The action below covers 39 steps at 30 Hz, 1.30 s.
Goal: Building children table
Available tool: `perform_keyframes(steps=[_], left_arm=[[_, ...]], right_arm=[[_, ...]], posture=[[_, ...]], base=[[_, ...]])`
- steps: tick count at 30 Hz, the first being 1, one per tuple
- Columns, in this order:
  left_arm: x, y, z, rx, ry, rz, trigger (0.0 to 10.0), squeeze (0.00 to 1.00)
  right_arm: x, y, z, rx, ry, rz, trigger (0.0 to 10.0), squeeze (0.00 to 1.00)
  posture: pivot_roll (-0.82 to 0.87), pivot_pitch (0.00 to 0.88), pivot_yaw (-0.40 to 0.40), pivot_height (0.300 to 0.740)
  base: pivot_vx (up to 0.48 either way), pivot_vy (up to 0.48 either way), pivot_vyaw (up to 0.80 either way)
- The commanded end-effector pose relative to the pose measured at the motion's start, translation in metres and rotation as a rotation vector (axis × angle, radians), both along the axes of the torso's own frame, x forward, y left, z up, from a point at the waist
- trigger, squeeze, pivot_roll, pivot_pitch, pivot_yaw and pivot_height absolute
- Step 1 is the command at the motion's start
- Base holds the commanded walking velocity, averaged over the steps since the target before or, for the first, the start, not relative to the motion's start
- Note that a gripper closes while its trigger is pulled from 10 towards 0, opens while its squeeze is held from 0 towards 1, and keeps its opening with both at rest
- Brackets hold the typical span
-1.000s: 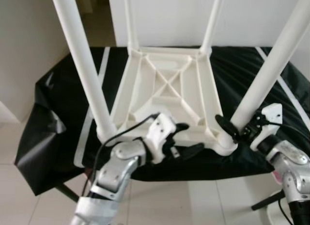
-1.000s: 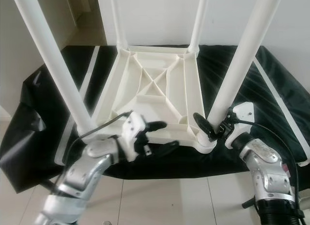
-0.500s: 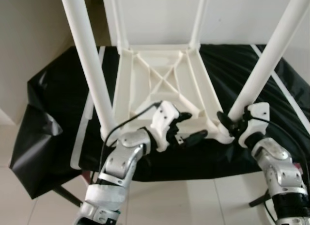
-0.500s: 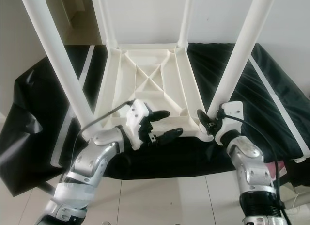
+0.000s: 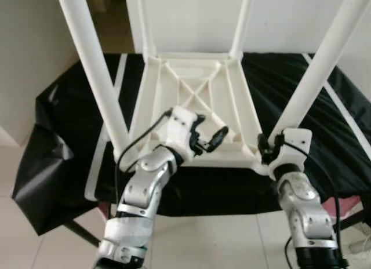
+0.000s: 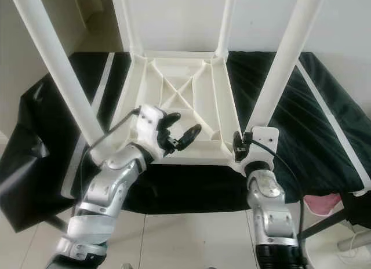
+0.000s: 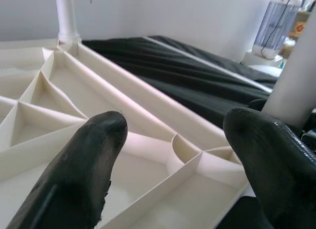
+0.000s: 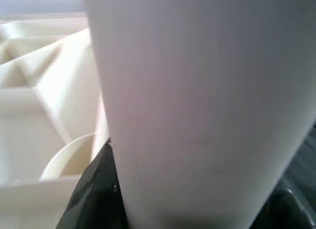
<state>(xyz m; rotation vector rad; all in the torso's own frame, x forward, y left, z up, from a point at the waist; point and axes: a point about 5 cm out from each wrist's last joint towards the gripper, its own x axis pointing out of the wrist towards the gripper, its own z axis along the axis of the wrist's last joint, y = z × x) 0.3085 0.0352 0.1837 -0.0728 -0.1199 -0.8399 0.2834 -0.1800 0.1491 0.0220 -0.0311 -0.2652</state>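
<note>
The white children table (image 5: 194, 106) lies upside down on a black sheet (image 5: 69, 124), its four legs pointing up; the right gripper (image 5: 268, 148) is closed around the near right leg (image 5: 316, 63) at its base. The left gripper (image 5: 210, 138) hovers with fingers spread over the ribbed underside, holding nothing.

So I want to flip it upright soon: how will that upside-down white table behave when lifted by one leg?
The table looks like thin ribbed plastic, so probably light and fairly stiff. Its legs are long, so lifting by the near right leg, where the right gripper sits, would likely make it swing or tip. The black sheet under it may let it slide.
</note>
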Motion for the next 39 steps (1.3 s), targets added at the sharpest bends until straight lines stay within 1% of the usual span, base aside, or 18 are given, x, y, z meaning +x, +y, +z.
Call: perform_keyframes(steps=[1, 3, 4, 5, 6, 10, 15, 16, 22, 24, 25, 26, 29, 33, 34, 35, 36, 39], left_arm=[[0.002, -0.001, -0.003, 0.031, 0.009, 0.009, 10.0, 0.0], [0.001, -0.001, -0.004, 0.037, 0.008, 0.01, 10.0, 0.0], [-0.002, -0.002, -0.007, 0.034, 0.021, -0.003, 10.0, 0.0], [-0.004, -0.003, -0.008, 0.027, 0.034, -0.013, 10.0, 0.0], [-0.006, -0.003, -0.01, 0.031, 0.036, -0.017, 10.0, 0.0], [-0.012, -0.002, -0.017, 0.125, -0.024, -0.009, 10.0, 0.0], [-0.01, 0.001, -0.015, 0.124, -0.03, 0.013, 10.0, 0.0], [-0.008, 0.003, -0.014, 0.102, -0.01, 0.02, 10.0, 0.0], [-0.007, 0.007, -0.009, 0.052, 0.012, 0.041, 10.0, 0.0], [-0.012, 0.003, -0.006, 0.048, -0.006, 0.011, 10.0, 0.0], [-0.014, 0.002, -0.005, 0.052, -0.024, 0.009, 10.0, 0.0], [-0.015, 0.001, -0.004, 0.067, -0.045, 0.015, 10.0, 0.0], [-0.016, 0.002, -0.004, 0.078, -0.059, 0.022, 10.0, 0.0], [-0.019, -0.001, -0.004, 0.104, -0.092, 0.009, 10.0, 0.0], [-0.019, -0.001, -0.004, 0.104, -0.092, 0.009, 10.0, 0.0], [-0.02, -0.002, -0.004, 0.104, -0.102, -0.006, 10.0, 0.0], [-0.02, -0.002, -0.004, 0.104, -0.102, -0.006, 10.0, 0.0], [-0.022, -0.003, -0.002, 0.103, -0.12, -0.032, 10.0, 0.0]], right_arm=[[-0.007, -0.01, -0.014, -0.009, 0.077, -0.148, 0.0, 0.0], [-0.008, -0.006, -0.017, 0.009, 0.087, -0.201, 0.0, 0.0], [-0.009, -0.002, -0.019, 0.025, 0.092, -0.226, 2.9, 0.0], [-0.01, 0.002, -0.02, 0.047, 0.092, -0.232, 5.3, 0.0], [-0.009, 0.006, -0.02, 0.061, 0.093, -0.219, 10.0, 0.0], [-0.01, 0.007, -0.016, 0.054, 0.068, -0.194, 10.0, 0.0], [-0.011, 0.002, -0.012, 0.063, 0.027, -0.186, 10.0, 0.0], [-0.011, 0.0, -0.008, 0.053, -0.007, -0.165, 10.0, 1.0], [-0.012, -0.005, 0.004, 0.051, -0.117, -0.09, 10.0, 1.0], [-0.013, -0.01, 0.006, 0.057, -0.138, -0.011, 10.0, 1.0], [-0.013, -0.011, 0.006, 0.053, -0.129, 0.034, 10.0, 0.9], [-0.013, -0.012, 0.004, 0.04, -0.12, 0.071, 10.0, 0.0], [-0.014, -0.011, 0.004, 0.032, -0.113, 0.091, 10.0, 0.0], [-0.017, -0.022, 0.003, -0.007, -0.106, 0.307, 10.0, 0.0], [-0.017, -0.022, 0.003, -0.007, -0.106, 0.307, 10.0, 0.0], [-0.016, -0.024, 0.004, -0.045, -0.097, 0.406, 10.0, 0.0], [-0.016, -0.024, 0.004, -0.045, -0.097, 0.406, 10.0, 0.0], [-0.012, -0.025, 0.008, -0.115, -0.086, 0.536, 10.0, 0.0]], posture=[[-0.08, 0.035, -0.005, 0.74], [-0.08, 0.036, -0.007, 0.74], [-0.08, 0.037, -0.009, 0.74], [-0.08, 0.037, -0.011, 0.74], [-0.08, 0.038, -0.014, 0.74], [-0.07, 0.037, -0.018, 0.74], [-0.06, 0.037, -0.019, 0.74], [-0.06, 0.037, -0.021, 0.74], [-0.05, 0.034, -0.026, 0.74], [-0.05, 0.038, -0.03, 0.74], [-0.05, 0.038, -0.03, 0.74], [-0.05, 0.042, -0.031, 0.74], [-0.05, 0.045, -0.029, 0.74], [-0.05, 0.052, -0.024, 0.74], [-0.05, 0.052, -0.024, 0.74], [-0.05, 0.051, -0.019, 0.74], [-0.05, 0.051, -0.019, 0.74], [-0.06, 0.046, -0.012, 0.74]], base=[[0.0, 0.0, 0.0], [0.0, 0.0, 0.0], [0.0, 0.0, 0.0], [0.0, 0.0, 0.0], [0.0, 0.0, 0.0], [0.0, 0.0, 0.0], [0.0, 0.0, 0.0], [0.0, 0.0, 0.0], [0.0, 0.0, 0.0], [0.0, 0.0, 0.0], [0.0, 0.0, 0.0], [0.0, 0.0, 0.0], [0.0, 0.0, 0.0], [0.0, 0.0, 0.0], [0.0, 0.0, 0.0], [0.0, 0.0, 0.0], [0.0, 0.0, 0.0], [0.0, 0.0, 0.0]])
